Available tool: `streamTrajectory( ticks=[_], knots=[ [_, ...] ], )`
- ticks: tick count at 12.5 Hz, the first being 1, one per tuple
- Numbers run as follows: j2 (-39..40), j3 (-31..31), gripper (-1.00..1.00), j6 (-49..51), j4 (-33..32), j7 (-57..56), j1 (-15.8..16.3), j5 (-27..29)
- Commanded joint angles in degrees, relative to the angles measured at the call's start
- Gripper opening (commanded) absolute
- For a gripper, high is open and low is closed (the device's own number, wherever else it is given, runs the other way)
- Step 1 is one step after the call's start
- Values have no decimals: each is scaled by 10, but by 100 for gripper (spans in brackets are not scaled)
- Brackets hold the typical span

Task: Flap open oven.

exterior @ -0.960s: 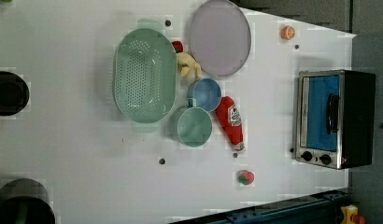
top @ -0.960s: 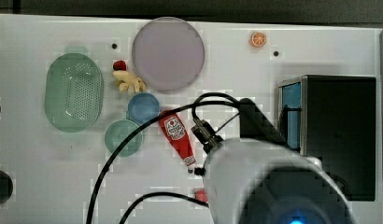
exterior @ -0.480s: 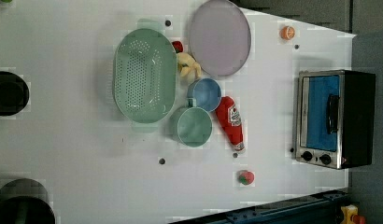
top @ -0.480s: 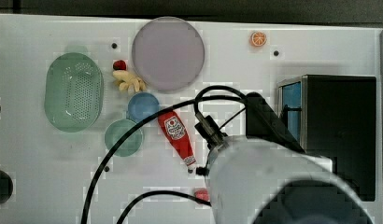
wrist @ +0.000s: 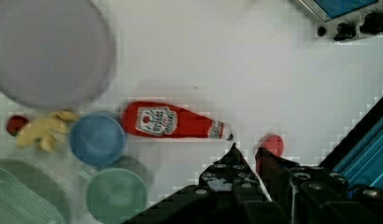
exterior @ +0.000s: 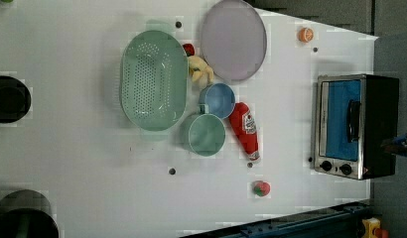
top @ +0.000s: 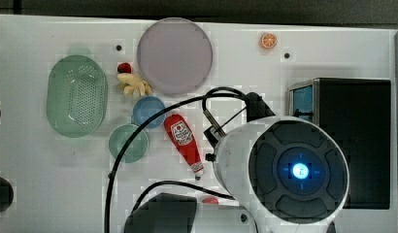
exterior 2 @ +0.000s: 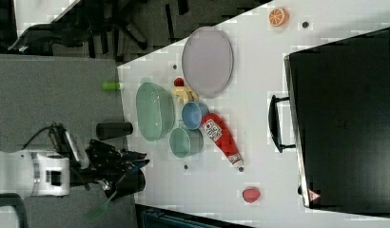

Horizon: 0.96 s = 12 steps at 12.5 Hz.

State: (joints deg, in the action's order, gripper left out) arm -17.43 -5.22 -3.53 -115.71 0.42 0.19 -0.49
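In the top view, the arm [top: 284, 174] hangs over the table [top: 41, 194], hiding part of the oven [top: 352, 141] at the top view's right edge. A ketchup bottle [top: 183, 141] lies beside the arm, near a blue bowl [top: 148, 110].

In the left view, the oven [exterior: 358, 126] stands at the left view's right with its blue glass door shut and the bar handle [exterior: 354, 120] across it. A green colander [exterior: 153, 87], a green cup [exterior: 206, 134] and a plate [exterior: 234, 39] lie well apart from it.

In the right view, the gripper [exterior 2: 133, 166] is high above the table.

In the wrist view, the gripper [wrist: 248, 154] has its fingers close together with a narrow gap, holding nothing, above the table near a small red thing [wrist: 273, 144]. The oven's knobs [wrist: 362, 25] sit in a corner.
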Motion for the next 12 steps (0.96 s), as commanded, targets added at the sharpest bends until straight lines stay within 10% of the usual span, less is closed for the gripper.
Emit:
streamTrajectory(
  ticks=[1, 6, 12],
  knots=[
    [-14, -26, -65, -4, -19, -142, -10, -8],
    [-12, -68, -65, -90, -72, -399, -24, -137],
    [28, -155, -65, -270, -130, -549, -27, -148]
  ],
)
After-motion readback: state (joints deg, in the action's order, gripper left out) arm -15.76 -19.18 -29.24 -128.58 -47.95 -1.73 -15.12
